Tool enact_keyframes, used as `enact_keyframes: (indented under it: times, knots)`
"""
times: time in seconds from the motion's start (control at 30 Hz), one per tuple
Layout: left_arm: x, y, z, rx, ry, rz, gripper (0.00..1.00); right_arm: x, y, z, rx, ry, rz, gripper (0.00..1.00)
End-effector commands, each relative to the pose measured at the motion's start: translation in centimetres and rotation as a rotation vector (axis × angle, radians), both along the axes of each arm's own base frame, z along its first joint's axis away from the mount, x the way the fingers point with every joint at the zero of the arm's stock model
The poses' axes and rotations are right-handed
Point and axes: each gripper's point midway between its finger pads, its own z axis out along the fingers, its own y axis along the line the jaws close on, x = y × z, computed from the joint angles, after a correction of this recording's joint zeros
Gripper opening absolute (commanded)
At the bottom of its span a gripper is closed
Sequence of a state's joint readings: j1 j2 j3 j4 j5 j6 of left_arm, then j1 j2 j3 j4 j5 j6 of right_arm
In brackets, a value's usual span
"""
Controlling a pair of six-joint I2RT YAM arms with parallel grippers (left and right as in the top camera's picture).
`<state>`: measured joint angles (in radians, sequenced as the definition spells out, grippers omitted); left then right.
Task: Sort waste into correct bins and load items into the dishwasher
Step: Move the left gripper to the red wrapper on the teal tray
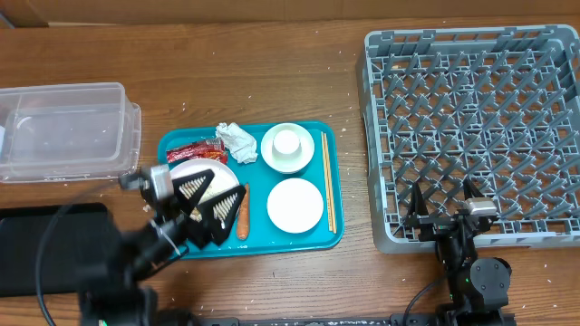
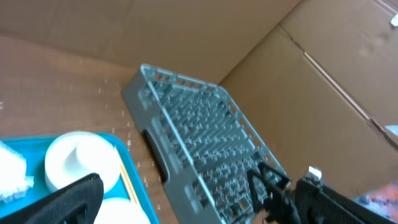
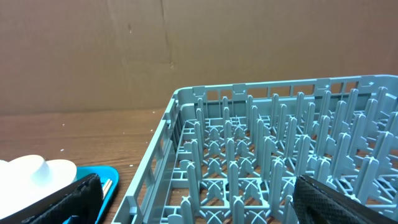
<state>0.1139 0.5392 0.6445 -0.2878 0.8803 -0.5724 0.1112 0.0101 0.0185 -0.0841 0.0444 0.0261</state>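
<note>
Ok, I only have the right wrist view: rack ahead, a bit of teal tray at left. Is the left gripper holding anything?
Observer: No, the left gripper is open over the large white plate on the teal tray.
Operator: Where's the waste?
Observer: Red wrapper and white tissue at the tray's far-left corner, orange stick beside the plate.
Operator: And the bins?
Observer: Clear tub and black tray, both left of the teal tray.

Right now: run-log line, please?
left gripper: open over teal plastic tray | right gripper: open at grey plastic dish rack | nothing loaded
</note>
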Motion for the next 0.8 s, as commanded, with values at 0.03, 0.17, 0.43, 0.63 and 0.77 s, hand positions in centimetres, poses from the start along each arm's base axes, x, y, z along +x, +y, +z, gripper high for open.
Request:
enact_keyframes:
  times: [0.03, 0.17, 0.43, 0.63, 0.77]
  knots:
    - [2.9, -0.4, 2.4, 0.147, 0.044, -0.132, 1.00, 0.0, -0.2, -0.2, -0.001, -0.001, -0.012, 1.00]
    - [5.9, -0.3, 0.4, 0.127, 0.167, -0.170, 1.00, 0.0, -0.2, -0.2, -0.001, -0.001, -0.012, 1.00]
    - [8.5, 14.2, -3.8, 0.569, 0.593, 0.744, 1.00, 0.0, -0.2, -0.2, -0.001, -0.001, -0.012, 1.00]
    - [9.9, 13.5, -2.8, 0.589, 0.563, 0.724, 1.00, 0.0, -0.2, -0.2, -0.001, -0.001, -0.012, 1.00]
    - [10.8, 12.9, -4.9, 0.590, 0.618, 0.676, 1.00, 0.0, -0.2, -0.2, -0.001, -0.001, -0.012, 1.00]
